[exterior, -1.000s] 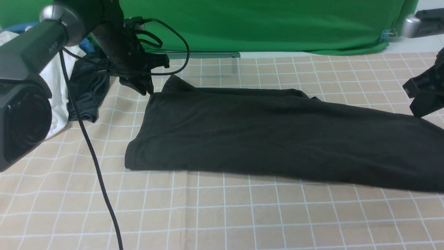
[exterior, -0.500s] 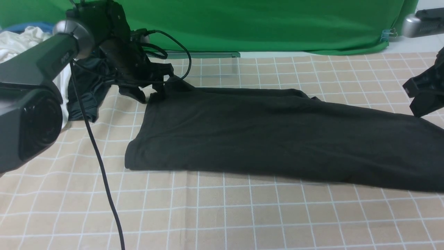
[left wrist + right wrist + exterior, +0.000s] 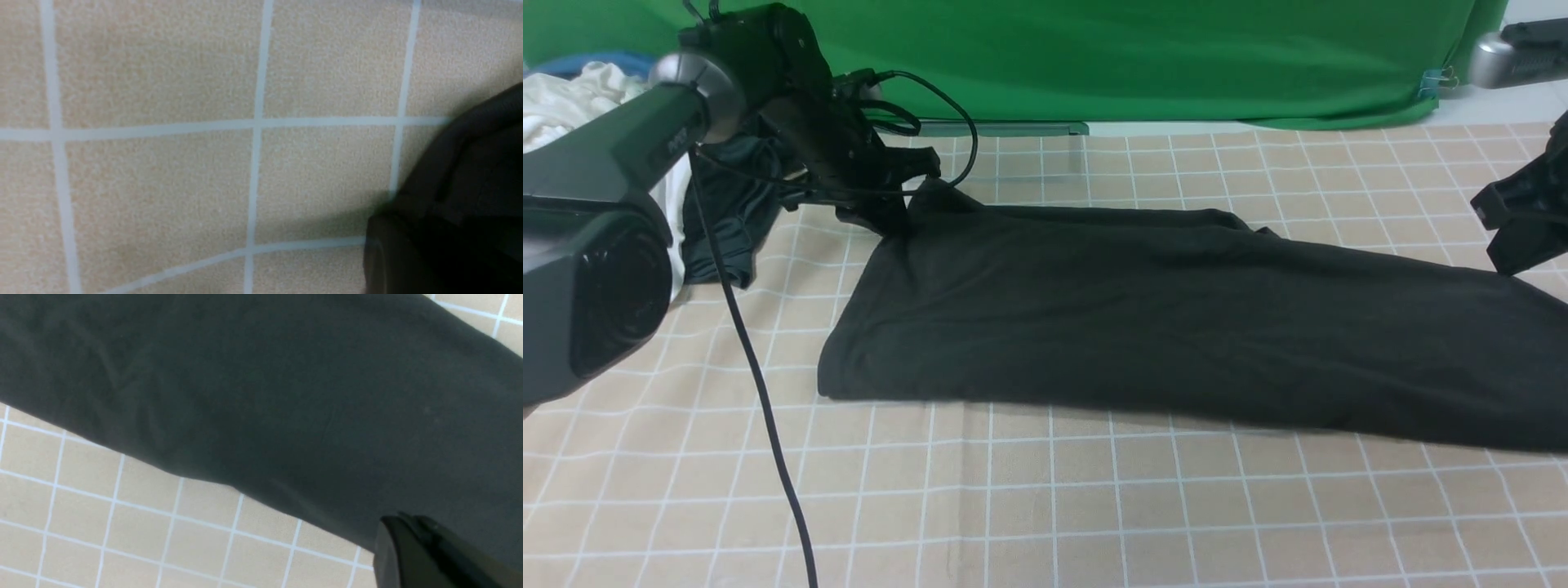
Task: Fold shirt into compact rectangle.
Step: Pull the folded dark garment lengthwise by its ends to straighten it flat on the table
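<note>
The black shirt (image 3: 1143, 310) lies folded into a long band across the checked table (image 3: 1045, 506), running from centre left out past the right edge. My left gripper (image 3: 894, 219) sits at its far left corner and is shut on the fabric there, and the corner beside it stands slightly raised. In the left wrist view, dark shirt cloth (image 3: 482, 155) bunches against one finger (image 3: 392, 261). My right gripper (image 3: 1507, 261) hangs shut over the band's right end. Its fingertips (image 3: 388, 535) are together well above the shirt (image 3: 261, 396) and hold nothing.
A dark grey garment (image 3: 727, 212) and a white garment (image 3: 572, 106) lie piled at the far left. A green backdrop (image 3: 1143, 57) closes off the back. The left arm (image 3: 596, 245) and its black cable (image 3: 760, 392) cross the left foreground.
My left gripper moved right and down onto the shirt's far left corner, opened, then shut on the fabric. The right arm and the rest of the shirt stayed still.
</note>
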`<state>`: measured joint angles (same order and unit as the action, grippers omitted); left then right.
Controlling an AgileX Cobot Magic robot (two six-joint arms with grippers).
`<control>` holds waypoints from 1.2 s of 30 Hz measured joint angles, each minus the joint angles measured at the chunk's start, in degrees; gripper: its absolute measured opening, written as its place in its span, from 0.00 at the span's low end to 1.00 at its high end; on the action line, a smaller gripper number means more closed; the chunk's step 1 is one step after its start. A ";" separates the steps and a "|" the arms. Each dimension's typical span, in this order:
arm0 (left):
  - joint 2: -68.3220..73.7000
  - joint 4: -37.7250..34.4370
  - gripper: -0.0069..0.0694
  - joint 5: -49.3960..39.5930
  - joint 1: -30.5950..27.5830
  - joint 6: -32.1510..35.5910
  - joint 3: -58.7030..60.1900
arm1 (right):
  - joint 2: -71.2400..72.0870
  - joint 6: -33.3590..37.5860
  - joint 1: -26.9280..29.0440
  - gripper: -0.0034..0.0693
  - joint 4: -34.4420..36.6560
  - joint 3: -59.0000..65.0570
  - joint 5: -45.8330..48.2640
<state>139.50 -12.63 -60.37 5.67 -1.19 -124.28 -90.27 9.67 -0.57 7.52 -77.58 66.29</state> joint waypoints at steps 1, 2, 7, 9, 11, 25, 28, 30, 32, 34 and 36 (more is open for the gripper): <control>-0.12 0.53 0.12 -0.13 0.00 0.00 -0.39 | 0.00 0.00 0.00 0.08 0.00 0.00 -0.15; -0.37 0.87 0.11 -0.20 0.00 0.00 -0.99 | 0.00 0.00 0.00 0.08 0.00 0.00 -0.21; -1.26 -0.02 0.11 -0.21 -0.58 0.00 -5.63 | 0.00 0.00 0.00 0.08 0.06 0.00 -0.78; -1.44 -0.08 0.11 0.05 -0.64 -0.27 -6.53 | 0.00 0.00 0.00 0.08 0.06 0.00 -0.78; -1.51 -0.21 0.11 0.78 -0.64 -0.46 -7.07 | 0.00 0.00 0.00 0.08 0.06 0.00 -0.78; 1.32 2.42 0.22 0.31 -0.71 -1.71 -7.14 | -1.48 0.00 0.37 0.08 -0.26 0.00 -0.60; 0.66 3.91 0.31 -1.44 -0.76 -1.95 -7.14 | -2.80 0.00 0.37 0.08 -0.43 0.00 -0.60; -0.87 5.93 0.47 -4.10 -0.76 -3.93 -7.14 | -4.94 0.05 0.69 0.09 -0.50 0.00 -0.60; -2.60 7.14 0.58 -6.65 -0.76 -3.93 -7.14 | -6.24 0.28 1.16 0.11 -0.56 0.00 -0.60; -4.21 7.93 0.64 -8.13 -0.76 -3.99 -7.14 | -7.20 0.27 1.53 0.14 -0.68 0.00 -1.06; -5.99 7.75 0.72 -8.88 -0.76 -5.09 -7.14 | -7.66 0.27 1.67 0.19 -0.68 0.00 -2.38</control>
<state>133.51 -4.88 -69.24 4.92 -6.28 -131.42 -97.94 9.94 1.10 6.85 -77.58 63.91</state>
